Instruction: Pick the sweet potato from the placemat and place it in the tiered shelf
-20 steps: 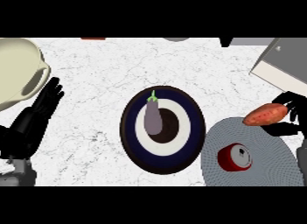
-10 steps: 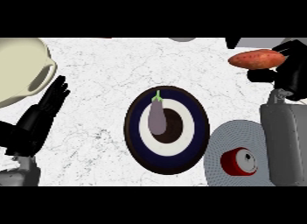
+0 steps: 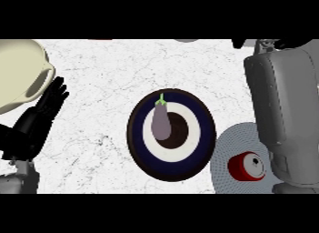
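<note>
Marbled counter [image 3: 108, 68] — plate [image 3: 136, 133], placemat [image 3: 230, 139], bowl [image 3: 7, 73].

We have a single view, from the head, looking steeply down on the counter [image 3: 108, 68]. It sits close in: the plate [image 3: 136, 150] fills the middle, the cream vessel [image 3: 7, 73] is cut off at the left edge, and the right forearm [image 3: 286, 113] spans from the near edge to the far one.

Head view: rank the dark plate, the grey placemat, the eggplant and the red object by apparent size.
Largest: dark plate.
Next: grey placemat, though the right forearm hides part, so unsure.
Last, too alike to rank: eggplant, longer, and red object, wider.
</note>
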{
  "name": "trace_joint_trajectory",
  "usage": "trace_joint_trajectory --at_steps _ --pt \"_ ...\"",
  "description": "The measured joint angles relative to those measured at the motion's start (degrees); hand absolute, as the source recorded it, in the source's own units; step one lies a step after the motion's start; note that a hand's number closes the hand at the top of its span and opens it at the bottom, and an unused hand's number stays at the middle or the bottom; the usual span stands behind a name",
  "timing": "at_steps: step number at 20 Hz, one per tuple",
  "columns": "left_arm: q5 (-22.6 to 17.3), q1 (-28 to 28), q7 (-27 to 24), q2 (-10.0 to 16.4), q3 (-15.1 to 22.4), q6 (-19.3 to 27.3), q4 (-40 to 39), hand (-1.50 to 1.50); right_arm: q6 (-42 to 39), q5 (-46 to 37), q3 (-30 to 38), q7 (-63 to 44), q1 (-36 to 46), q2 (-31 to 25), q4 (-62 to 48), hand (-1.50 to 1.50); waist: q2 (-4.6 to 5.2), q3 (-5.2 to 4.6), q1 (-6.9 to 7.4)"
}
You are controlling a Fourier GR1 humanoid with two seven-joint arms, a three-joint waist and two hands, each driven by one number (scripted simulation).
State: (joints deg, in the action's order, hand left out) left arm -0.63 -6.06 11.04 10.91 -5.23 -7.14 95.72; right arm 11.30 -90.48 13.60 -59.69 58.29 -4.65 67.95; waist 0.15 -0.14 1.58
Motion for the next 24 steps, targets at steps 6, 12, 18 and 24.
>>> trace_joint_trajectory --at_steps 6,12,18,24 --pt "1.18 1.58 -1.96 -1.27 0.91 0.47 -0.26 0.00 4.84 1.70 4.47 2.26 6.34 -3.76 -8.39 1.50 0.14 0.09 -0.20" --pt "1.93 1.00 -1.63 -1.93 1.60 1.16 -0.10 0.00 18.27 13.07 11.21 7.68 10.47 -3.76 -4.80 1.50 0.51 0.31 0.47" --pt "1.54 0.37 -1.25 -1.07 0.48 1.02 0.14 0.00 21.40 16.32 12.76 15.51 7.54 -8.81 -11.71 1.50 0.84 -0.16 -0.62" --pt "1.49 0.47 -0.92 -1.15 0.65 0.99 0.90 0.00 7.67 2.23 7.09 14.01 6.98 -18.99 -22.72 1.50 0.66 -0.13 -0.33"
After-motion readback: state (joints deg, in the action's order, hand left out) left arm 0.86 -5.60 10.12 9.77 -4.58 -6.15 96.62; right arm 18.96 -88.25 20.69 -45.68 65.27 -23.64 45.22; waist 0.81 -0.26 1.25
